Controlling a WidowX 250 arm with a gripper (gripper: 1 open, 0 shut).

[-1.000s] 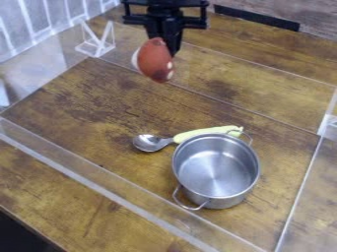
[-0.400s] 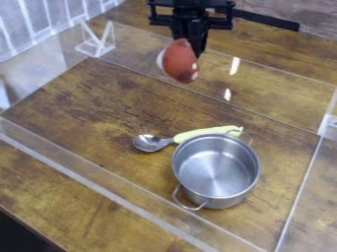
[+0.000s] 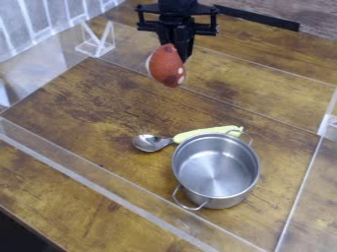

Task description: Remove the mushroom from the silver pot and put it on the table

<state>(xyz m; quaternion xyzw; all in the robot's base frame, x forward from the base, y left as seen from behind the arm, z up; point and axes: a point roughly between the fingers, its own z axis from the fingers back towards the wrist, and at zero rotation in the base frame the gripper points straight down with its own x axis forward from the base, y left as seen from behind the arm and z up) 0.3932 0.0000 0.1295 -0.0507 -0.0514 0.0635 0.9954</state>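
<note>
One mushroom (image 3: 166, 65) hangs clamped in gripper (image 3: 175, 51), fingers pinched nearly shut on it, above table (image 3: 79, 108) at 11 o'clock from silver pot (image 3: 215, 169). Pot empty. Best: lower straight down onto bare planks, clear of spoon (image 3: 184, 137), release only once touching.
</note>
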